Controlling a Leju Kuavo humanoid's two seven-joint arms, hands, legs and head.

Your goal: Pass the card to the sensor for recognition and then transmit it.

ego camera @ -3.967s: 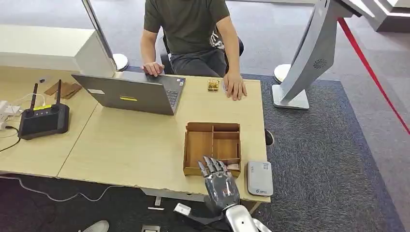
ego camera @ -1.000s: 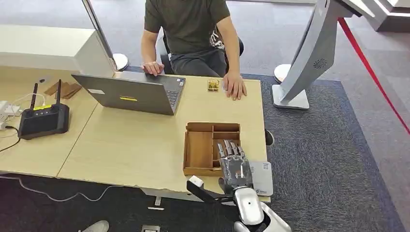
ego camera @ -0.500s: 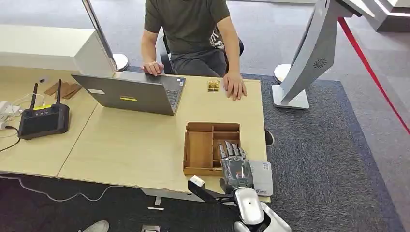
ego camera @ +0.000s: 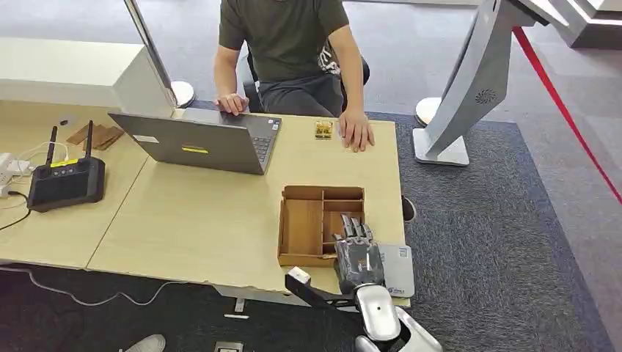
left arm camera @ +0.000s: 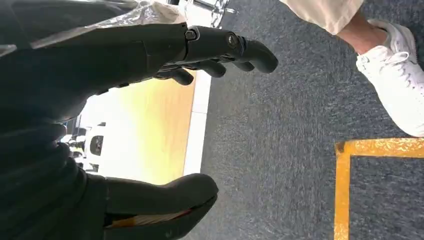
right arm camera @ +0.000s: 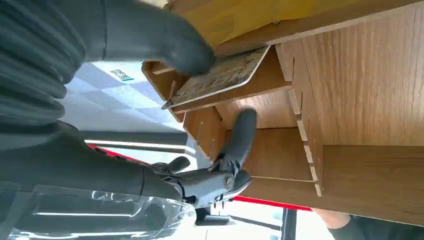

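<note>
Reaching back over the wooden organizer (ego camera: 321, 224), your right hand (ego camera: 357, 253) has moved to the right and dipped slightly, so its fingers (ego camera: 354, 229) now point down into the small compartment at the box's near right corner, where four seconds ago they hovered at the front wall further left. You can read that as the pick step under way: in the right wrist view the thumb (right arm camera: 155, 37) presses on the card (right arm camera: 220, 76) where it lies tilted in that compartment, while a dark finger (right arm camera: 239, 135) reaches beneath it into the next cell. Whether the card is truly pinched you cannot tell; the thumb touches it, the fingers are apart and not wrapped round it. The card looks thin, stiff and flat, with rounded corners and a printed, mottled face. The organizer is plain plywood, slotted together with thin dividers that leave little room for fingers, so the edge may be awkward to lift. Just right of the hand, touching its outline in the head view, sits the sensor (ego camera: 400, 268), a smooth grey rounded slab on the pale tabletop (ego camera: 205, 213). Your left hand (left arm camera: 125, 120) hangs over dark carpet, fingers apart, holding nothing.
</note>
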